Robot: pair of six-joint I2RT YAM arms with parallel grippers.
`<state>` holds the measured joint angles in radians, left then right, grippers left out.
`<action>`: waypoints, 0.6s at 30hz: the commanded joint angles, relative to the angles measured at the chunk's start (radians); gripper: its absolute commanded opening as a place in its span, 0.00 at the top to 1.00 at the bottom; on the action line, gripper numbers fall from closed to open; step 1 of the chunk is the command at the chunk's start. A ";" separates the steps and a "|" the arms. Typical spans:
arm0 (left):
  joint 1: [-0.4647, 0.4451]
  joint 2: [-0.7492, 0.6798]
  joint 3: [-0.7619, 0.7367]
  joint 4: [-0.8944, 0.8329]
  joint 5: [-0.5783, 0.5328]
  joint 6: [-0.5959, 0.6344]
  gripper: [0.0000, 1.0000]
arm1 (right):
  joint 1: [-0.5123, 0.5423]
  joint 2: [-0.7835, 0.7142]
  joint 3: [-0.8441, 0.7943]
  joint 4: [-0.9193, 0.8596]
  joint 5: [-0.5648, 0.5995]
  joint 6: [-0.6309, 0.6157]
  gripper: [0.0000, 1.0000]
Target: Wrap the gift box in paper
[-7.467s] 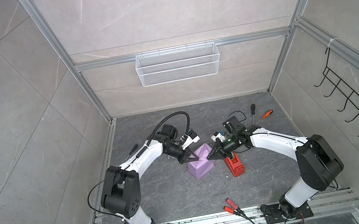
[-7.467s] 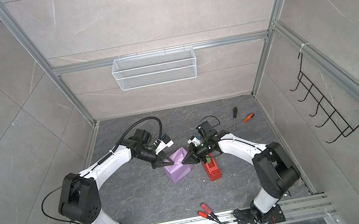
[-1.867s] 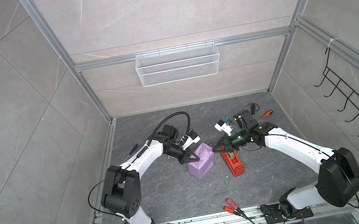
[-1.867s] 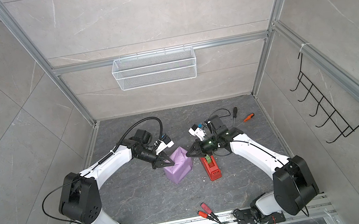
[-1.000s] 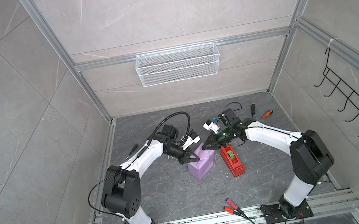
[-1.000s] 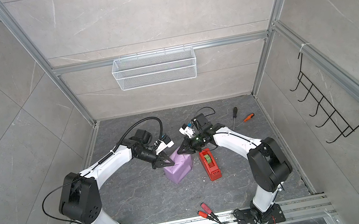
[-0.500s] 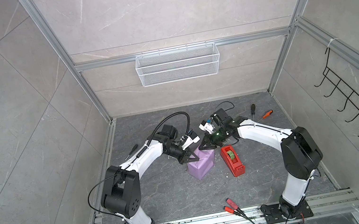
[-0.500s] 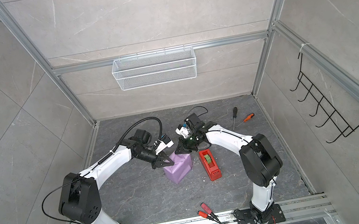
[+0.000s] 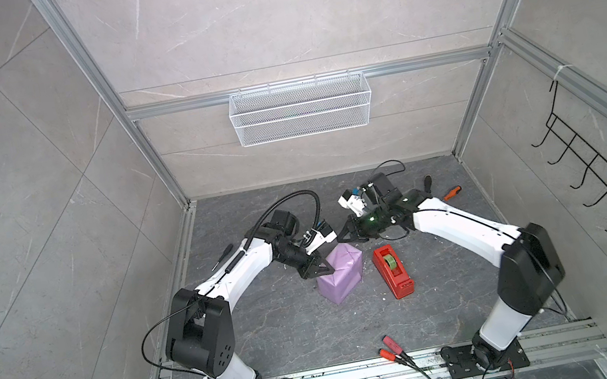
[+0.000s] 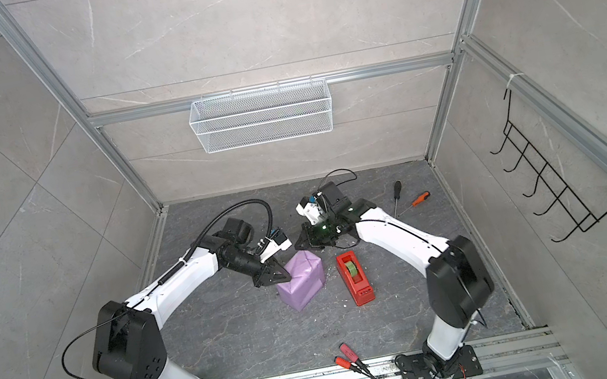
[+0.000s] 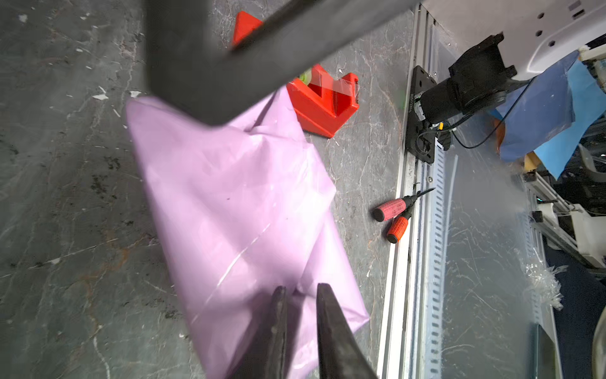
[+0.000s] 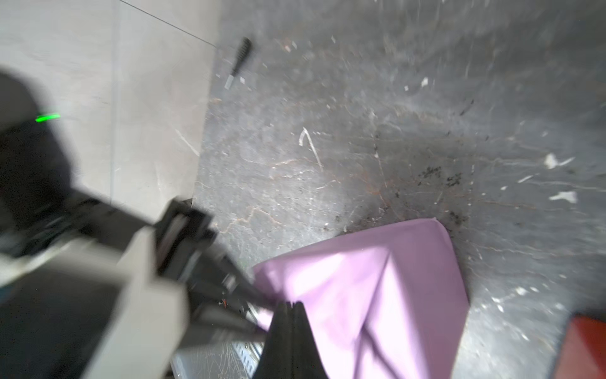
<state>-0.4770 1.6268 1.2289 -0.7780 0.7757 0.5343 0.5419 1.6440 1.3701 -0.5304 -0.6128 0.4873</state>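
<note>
The gift box is hidden inside the lilac paper (image 9: 343,278) (image 10: 302,281), which is folded round it into a creased parcel on the grey floor. My left gripper (image 9: 328,273) (image 10: 287,278) rests at the parcel's left upper edge. In the left wrist view its jaws (image 11: 300,290) stand a little apart over a fold of the paper (image 11: 236,203). My right gripper (image 9: 340,237) (image 10: 298,248) hangs just behind the parcel's far corner. Its fingers are pressed together (image 12: 292,304) above the paper (image 12: 377,288), with nothing visible between them.
A red tape dispenser (image 9: 392,271) (image 10: 356,277) (image 11: 323,105) with a green roll stands right of the parcel. Two red-handled screwdrivers (image 9: 390,346) (image 11: 393,210) lie by the front rail. An orange screwdriver (image 9: 452,193) and a black one (image 9: 426,181) lie at the back right. A wire basket (image 9: 301,115) hangs on the back wall.
My right arm has risen and drawn back to just behind the parcel's far corner, still shut. My left gripper's jaws have parted slightly at the parcel's edge.
</note>
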 commanded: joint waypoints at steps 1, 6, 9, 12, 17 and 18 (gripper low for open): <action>0.047 -0.055 0.081 -0.086 0.008 0.005 0.76 | 0.006 -0.151 -0.101 -0.049 0.054 -0.032 1.00; 0.132 -0.094 0.113 -0.097 0.042 -0.006 0.72 | 0.038 -0.262 -0.283 -0.031 0.114 0.006 1.00; 0.210 -0.115 0.079 -0.062 0.048 -0.044 0.71 | 0.066 -0.270 -0.314 -0.033 0.151 0.024 1.00; 0.271 -0.144 0.008 0.008 0.048 -0.089 0.67 | 0.100 -0.226 -0.314 0.011 0.165 0.037 1.00; 0.340 -0.165 -0.045 0.039 0.037 -0.107 0.62 | 0.155 -0.095 -0.190 0.031 0.244 0.051 1.00; 0.347 -0.169 -0.053 0.047 0.031 -0.106 0.61 | 0.159 -0.077 -0.174 0.046 0.259 0.053 1.00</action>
<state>-0.1455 1.4967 1.1816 -0.7692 0.7895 0.4526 0.6830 1.5303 1.1305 -0.5343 -0.4267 0.5228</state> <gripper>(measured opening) 0.384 0.033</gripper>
